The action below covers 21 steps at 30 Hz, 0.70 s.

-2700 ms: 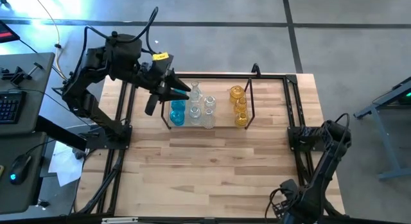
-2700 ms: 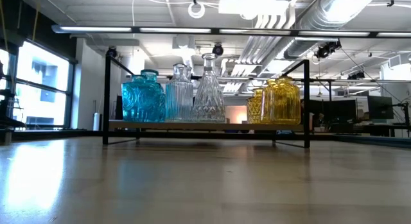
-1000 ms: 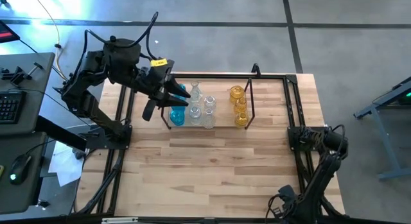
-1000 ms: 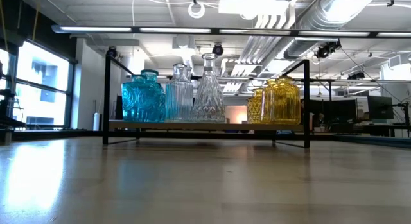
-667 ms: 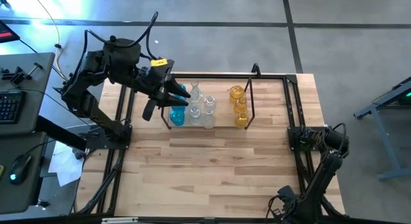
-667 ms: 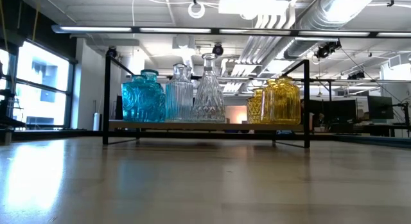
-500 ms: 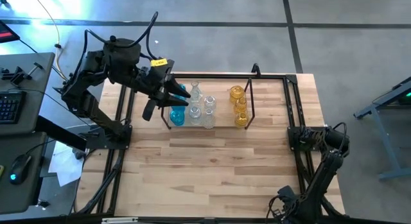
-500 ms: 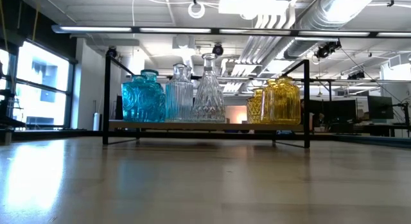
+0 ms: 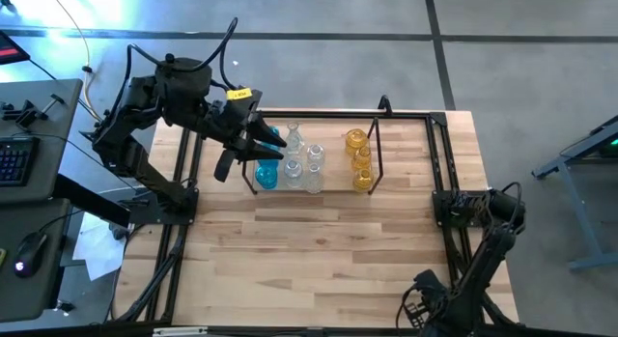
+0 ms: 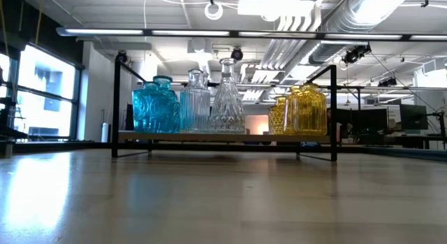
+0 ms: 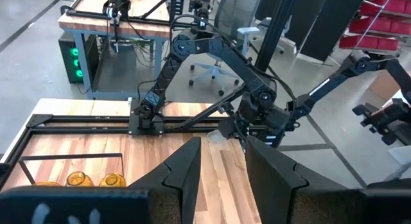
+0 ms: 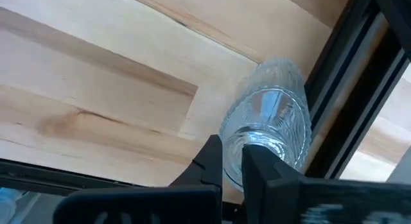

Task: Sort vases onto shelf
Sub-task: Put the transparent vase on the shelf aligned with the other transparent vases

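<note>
On the shelf at the table's far side stand blue vases, clear vases and amber vases, all resting on their bases. My left gripper hovers open above the shelf's left end, with nothing between its fingers. At the table's right edge, my right gripper points down, shut on a clear ribbed vase beside the black frame rail. In the high view my right arm hides that vase. My right gripper comes at the clear ribbed vase from above, pointing down. The glass of the vase's top rim shows in the narrow gap between the two fingers. Whether one finger is inside the mouth, and whether the base still rests on the table, I cannot tell.
A black metal frame edges the table, and its rail runs right beside the held vase. Bare wooden tabletop lies between the shelf and the near edge. A desk with a keyboard stands off the left side.
My right arm has shifted slightly at the table's right edge. My left arm and the vases on the shelf stand as before.
</note>
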{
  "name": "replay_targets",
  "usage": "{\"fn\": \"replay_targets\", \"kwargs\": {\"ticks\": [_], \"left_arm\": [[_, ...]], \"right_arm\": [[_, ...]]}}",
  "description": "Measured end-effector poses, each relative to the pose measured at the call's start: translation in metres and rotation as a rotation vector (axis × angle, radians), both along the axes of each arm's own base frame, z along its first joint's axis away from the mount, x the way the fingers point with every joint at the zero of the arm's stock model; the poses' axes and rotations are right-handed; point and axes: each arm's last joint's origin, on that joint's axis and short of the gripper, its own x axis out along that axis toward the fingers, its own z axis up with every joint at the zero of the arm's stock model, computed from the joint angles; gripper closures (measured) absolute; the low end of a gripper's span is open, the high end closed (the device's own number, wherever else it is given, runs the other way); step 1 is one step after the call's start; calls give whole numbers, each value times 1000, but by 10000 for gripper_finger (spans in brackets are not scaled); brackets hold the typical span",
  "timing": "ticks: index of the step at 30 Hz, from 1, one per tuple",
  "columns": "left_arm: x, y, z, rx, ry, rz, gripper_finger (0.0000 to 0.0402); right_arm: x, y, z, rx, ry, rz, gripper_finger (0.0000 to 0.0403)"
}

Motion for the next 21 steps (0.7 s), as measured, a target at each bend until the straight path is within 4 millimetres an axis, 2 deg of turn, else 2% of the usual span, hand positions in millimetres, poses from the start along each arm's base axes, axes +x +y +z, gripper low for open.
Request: {"fn": "replay_targets", "kwargs": {"ticks": [6,14,21], "left_arm": [[0,0,0,0,0,0,290],[0,2,0,18,0,56,290],[0,2,0,19,0,55,290]], "right_arm": [[5,-3,6,20,-41,2,402],[37,-23,20,46,-181,31,402],[66,-50,48,72,-385,78,402]]}}
